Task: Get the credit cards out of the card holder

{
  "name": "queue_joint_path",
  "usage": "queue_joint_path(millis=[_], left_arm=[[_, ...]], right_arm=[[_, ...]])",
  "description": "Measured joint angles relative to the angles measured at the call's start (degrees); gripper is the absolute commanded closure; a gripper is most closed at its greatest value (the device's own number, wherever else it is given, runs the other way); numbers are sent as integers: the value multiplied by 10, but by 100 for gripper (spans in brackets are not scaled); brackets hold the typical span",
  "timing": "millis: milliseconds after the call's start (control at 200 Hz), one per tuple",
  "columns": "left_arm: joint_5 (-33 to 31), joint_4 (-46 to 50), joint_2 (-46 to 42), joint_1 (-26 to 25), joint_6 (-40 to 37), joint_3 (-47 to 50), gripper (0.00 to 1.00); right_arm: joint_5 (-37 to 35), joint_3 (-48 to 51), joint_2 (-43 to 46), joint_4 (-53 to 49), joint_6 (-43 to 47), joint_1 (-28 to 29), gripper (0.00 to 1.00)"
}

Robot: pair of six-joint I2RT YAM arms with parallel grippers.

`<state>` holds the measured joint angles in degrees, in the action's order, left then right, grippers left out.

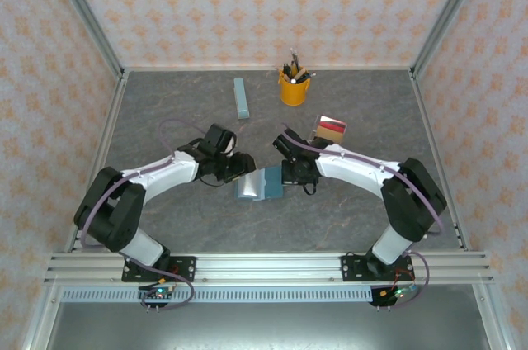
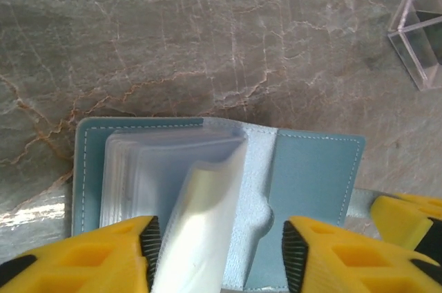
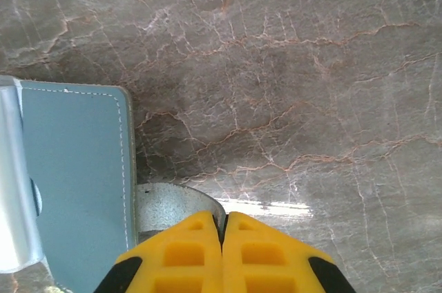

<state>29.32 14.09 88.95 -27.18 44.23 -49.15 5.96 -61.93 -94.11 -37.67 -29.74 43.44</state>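
The card holder [image 1: 257, 185] lies open mid-table, long axis nine-to-three; the left gripper [image 2: 217, 244], half-spread and empty, straddles a raised clear sleeve [image 2: 207, 189] at its twelve o'clock; the right gripper [image 3: 222, 227], fully closed, sits at the holder's three o'clock.

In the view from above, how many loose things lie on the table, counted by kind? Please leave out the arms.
card holder: 1
clear plastic box with things in it: 1
yellow pen cup: 1
pale blue-grey bar: 1
Total: 4
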Motion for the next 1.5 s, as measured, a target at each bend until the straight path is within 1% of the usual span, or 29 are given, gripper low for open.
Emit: queue_joint_path(millis=[90,140,255,455,520,601,736,921,1056,1126,1166,1256,1381,1501], left_arm=[[0,0,10,0,-4,-1,44],[3,0,16,0,-7,-1,49],[19,-7,30,0,-10,-2,57],[55,-26,33,0,-17,-2,65],[74,-37,33,0,-19,-2,65],[101,-62,33,-2,-19,-2,62],[145,-103,33,-7,-19,0,58],[184,-146,45,-22,-19,1,61],[189,-158,76,-26,-19,1,65],[186,-156,91,-26,-23,1,67],[184,-157,98,-26,-24,1,70],[182,-157,110,-26,-27,1,73],[177,-157,118,-26,-28,1,72],[170,-148,123,-26,-30,-7,70]], right_arm=[[0,0,-7,0,0,0,100],[0,0,-9,0,0,0,100],[0,0,-12,2,-1,0,100],[0,0,-15,2,-4,0,100],[0,0,-16,4,-7,0,100],[0,0,-17,5,-14,0,99],[0,2,-17,13,-33,0,95],[7,12,-17,29,-65,0,92],[6,12,-15,32,-89,0,87],[4,12,-11,32,-102,0,82],[1,12,-5,32,-111,0,79],[-8,12,20,31,-123,0,73],[-17,13,71,32,-138,0,61],[-17,16,112,39,-141,-1,58]])
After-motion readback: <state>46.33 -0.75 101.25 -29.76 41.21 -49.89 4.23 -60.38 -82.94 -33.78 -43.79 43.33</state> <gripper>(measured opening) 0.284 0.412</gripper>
